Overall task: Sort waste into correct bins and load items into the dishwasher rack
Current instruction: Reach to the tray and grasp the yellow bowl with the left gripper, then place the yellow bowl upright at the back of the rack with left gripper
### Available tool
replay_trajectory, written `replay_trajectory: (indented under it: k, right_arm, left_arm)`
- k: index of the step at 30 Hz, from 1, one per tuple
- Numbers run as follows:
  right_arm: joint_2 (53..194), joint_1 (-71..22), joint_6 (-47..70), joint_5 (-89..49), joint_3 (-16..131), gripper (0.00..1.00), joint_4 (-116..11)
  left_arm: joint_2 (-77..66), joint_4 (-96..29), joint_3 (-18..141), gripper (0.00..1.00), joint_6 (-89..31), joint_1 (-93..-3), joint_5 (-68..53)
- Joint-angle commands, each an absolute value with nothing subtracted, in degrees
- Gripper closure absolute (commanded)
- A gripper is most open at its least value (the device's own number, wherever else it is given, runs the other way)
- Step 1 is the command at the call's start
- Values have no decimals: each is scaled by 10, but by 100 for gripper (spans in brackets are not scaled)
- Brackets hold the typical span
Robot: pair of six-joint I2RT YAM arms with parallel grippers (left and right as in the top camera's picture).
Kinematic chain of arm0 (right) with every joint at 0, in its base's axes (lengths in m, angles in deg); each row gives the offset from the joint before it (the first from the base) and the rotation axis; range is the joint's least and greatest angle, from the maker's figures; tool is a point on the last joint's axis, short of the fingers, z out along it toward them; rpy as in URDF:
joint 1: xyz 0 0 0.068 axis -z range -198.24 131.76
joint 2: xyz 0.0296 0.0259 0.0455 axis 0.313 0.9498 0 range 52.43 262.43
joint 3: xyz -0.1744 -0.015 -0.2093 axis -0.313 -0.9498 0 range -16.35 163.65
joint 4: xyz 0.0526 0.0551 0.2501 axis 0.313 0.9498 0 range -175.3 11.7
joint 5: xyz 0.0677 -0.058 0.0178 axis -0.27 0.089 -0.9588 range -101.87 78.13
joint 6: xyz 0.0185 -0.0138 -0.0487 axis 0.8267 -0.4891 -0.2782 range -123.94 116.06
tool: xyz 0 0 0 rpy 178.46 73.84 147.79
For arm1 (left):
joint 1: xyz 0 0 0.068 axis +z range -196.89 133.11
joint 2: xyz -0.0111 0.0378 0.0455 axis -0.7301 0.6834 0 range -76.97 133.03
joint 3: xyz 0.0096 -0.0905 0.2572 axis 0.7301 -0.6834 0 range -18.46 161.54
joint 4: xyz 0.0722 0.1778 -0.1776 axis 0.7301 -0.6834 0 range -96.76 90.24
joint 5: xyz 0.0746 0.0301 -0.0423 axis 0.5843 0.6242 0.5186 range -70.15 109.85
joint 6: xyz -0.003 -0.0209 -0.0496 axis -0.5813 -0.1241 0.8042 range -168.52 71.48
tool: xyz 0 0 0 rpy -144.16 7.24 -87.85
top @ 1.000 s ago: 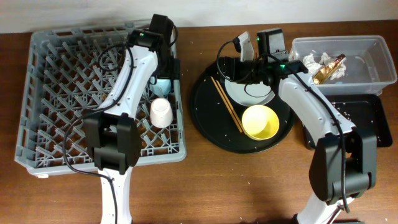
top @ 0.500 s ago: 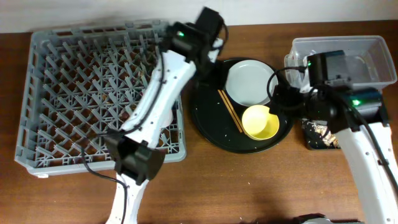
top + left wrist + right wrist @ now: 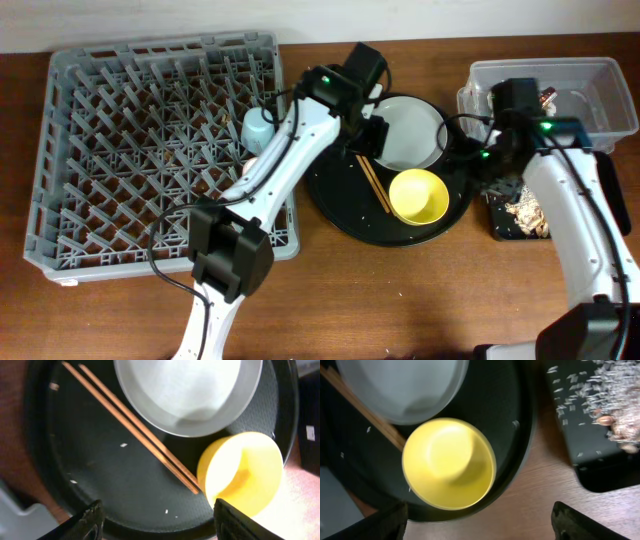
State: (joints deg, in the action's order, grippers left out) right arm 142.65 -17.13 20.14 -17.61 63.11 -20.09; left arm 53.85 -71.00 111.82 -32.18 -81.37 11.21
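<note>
My left gripper (image 3: 360, 140) (image 3: 157, 520) is open and empty, low over the left part of the large round black tray (image 3: 335, 205). On that tray lie two chopsticks (image 3: 375, 185) (image 3: 135, 435), a grey plate (image 3: 405, 130) (image 3: 190, 390) and a yellow bowl (image 3: 418, 196) (image 3: 449, 463). My right gripper (image 3: 482, 165) (image 3: 480, 520) is open and empty by the tray's right edge. A light blue cup (image 3: 258, 128) stands in the grey rack (image 3: 120, 150). The pink cup is not visible. Food scraps and rice (image 3: 522, 210) (image 3: 610, 410) lie on the flat black tray (image 3: 500, 228).
The clear tub (image 3: 590, 90) stands at the back right; a gold-brown wrapper (image 3: 546, 97) shows in it behind my right arm. My left arm lies across the rack's right edge. Bare wooden table runs along the front.
My left arm has swung from the rack over to the round tray, leaving the blue cup in the rack. My right arm has moved from the plate to the tray's right side.
</note>
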Motion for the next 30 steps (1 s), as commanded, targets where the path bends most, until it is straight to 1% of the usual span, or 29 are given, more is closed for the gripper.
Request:
replay_trajectory:
  k: [1, 2, 5, 7, 8, 11, 12, 14, 15, 17, 20, 21, 23, 28, 29, 30]
  right_arm:
    - [1386, -88, 203, -227, 656, 4, -195]
    - [1360, -43, 204, -222, 664, 1, -194]
    - [1313, 51, 260, -163, 664, 2, -202]
    - [1308, 103, 264, -157, 664, 1, -198]
    - [1309, 112, 264, -157, 664, 1, -193]
    - [1309, 111, 264, -157, 664, 1, -186]
    - [1309, 111, 264, -157, 664, 2, -186]
    - [1309, 111, 264, -157, 664, 2, -186]
    - [1309, 111, 264, -157, 664, 2, -186]
    - [1309, 111, 264, -157, 664, 2, -186]
    - [1309, 111, 264, -157, 664, 2, -186]
    - [1309, 111, 264, -157, 664, 2, -186]
    - [1309, 111, 264, -157, 664, 1, -186]
    - [1309, 111, 264, -157, 664, 2, -186]
    - [1309, 111, 264, -157, 664, 1, -186]
    - [1309, 111, 264, -157, 664, 2, -186]
  left_arm:
    - [540, -657, 1065, 34, -318, -842, 102]
    - [540, -635, 1042, 35, -318, -850, 102]
    - [542, -569, 984, 35, -313, -879, 105]
    - [542, -529, 949, 36, -313, -899, 148]
    - [543, -529, 944, 36, -312, -903, 165]
    - [546, -507, 930, 46, -312, -914, 167]
    - [546, -507, 927, 51, -312, -920, 167]
    - [546, -505, 925, 59, -312, -925, 167]
    - [546, -500, 922, 62, -312, -925, 167]
    - [546, -499, 916, 63, -312, -926, 166]
    - [553, -495, 912, 70, -312, -926, 166]
    - [564, -489, 912, 70, -312, -926, 166]
    - [578, -483, 911, 75, -312, -926, 162]
    - [575, -479, 920, 98, -312, -925, 162]
    - [568, -500, 940, 100, -312, -921, 162]
    - [546, -533, 982, 100, -324, -915, 164]
